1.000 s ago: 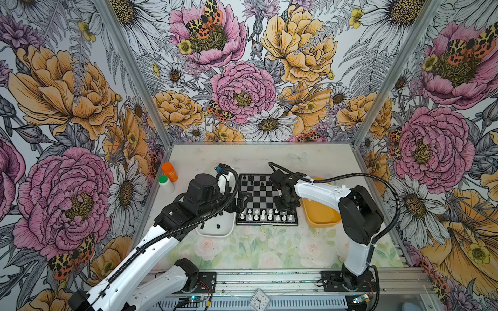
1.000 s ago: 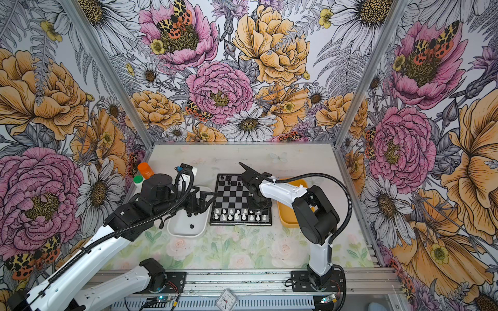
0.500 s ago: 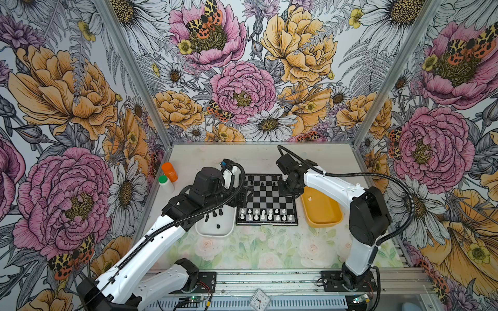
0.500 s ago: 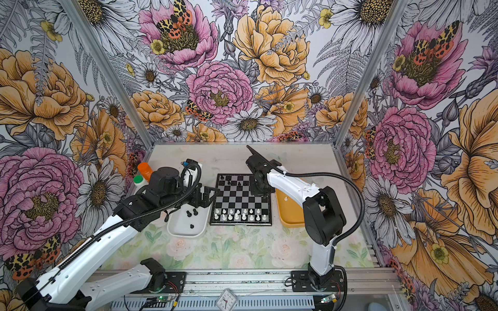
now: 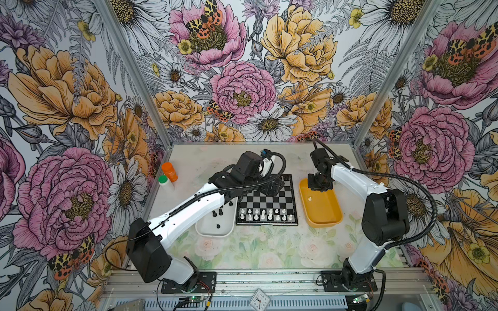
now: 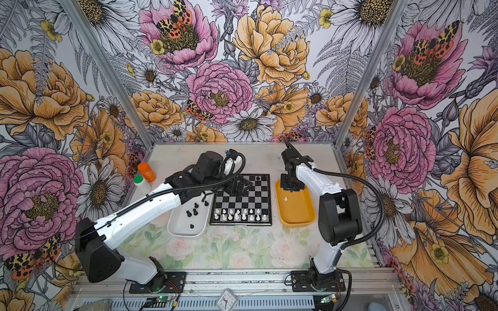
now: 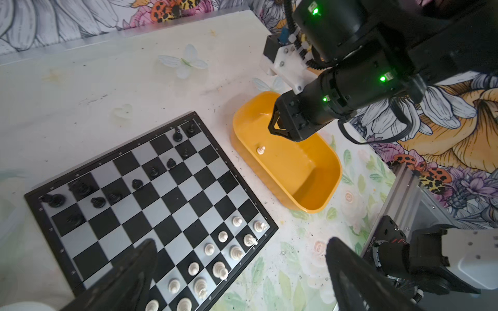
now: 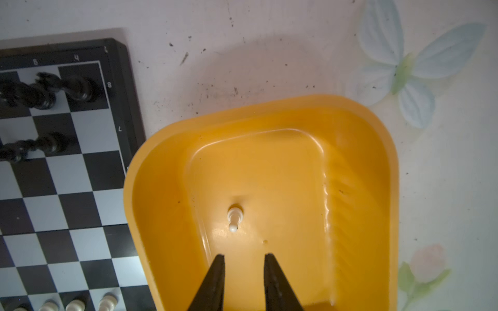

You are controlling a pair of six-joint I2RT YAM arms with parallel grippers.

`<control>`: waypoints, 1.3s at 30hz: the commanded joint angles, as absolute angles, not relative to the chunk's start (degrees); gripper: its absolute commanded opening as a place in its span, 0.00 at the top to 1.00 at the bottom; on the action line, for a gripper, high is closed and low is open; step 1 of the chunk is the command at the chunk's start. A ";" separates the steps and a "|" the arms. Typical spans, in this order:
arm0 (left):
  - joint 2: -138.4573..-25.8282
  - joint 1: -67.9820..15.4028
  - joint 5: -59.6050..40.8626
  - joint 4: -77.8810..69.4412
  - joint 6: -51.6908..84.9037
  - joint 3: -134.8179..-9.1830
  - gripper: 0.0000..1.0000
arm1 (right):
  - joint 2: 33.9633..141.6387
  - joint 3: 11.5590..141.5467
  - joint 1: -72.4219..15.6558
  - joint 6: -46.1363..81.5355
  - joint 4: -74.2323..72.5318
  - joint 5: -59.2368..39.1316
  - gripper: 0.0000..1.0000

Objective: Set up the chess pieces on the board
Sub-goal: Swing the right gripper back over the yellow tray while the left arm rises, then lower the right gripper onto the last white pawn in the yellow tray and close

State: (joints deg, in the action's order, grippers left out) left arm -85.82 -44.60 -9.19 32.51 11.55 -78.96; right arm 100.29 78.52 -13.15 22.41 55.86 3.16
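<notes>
As right end effector (image 8: pixel 244 256) hangs ajar, nothing's held.

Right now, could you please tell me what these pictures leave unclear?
- Top views: the black-and-silver chequered board's far-left corner, hidden under the left gripper.
- Top views: which white plastic chessmen stand where; too small.
- Right wrist view: glossy black chessmen, blurred, cut by the edge.

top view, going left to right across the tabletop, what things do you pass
orange bottle → white tray → board → yellow tray
</notes>
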 commanded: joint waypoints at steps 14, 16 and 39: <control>-85.44 -43.09 -10.38 30.85 9.96 -81.39 0.01 | 100.52 74.01 -12.97 20.92 50.39 -0.26 0.72; -84.63 -42.68 -10.30 30.85 10.17 -80.58 0.01 | 101.13 73.51 -12.92 20.83 49.99 -0.35 0.73; -80.86 -39.87 -10.33 31.47 10.99 -77.43 0.01 | 105.53 71.65 -12.18 20.44 47.11 -0.88 0.75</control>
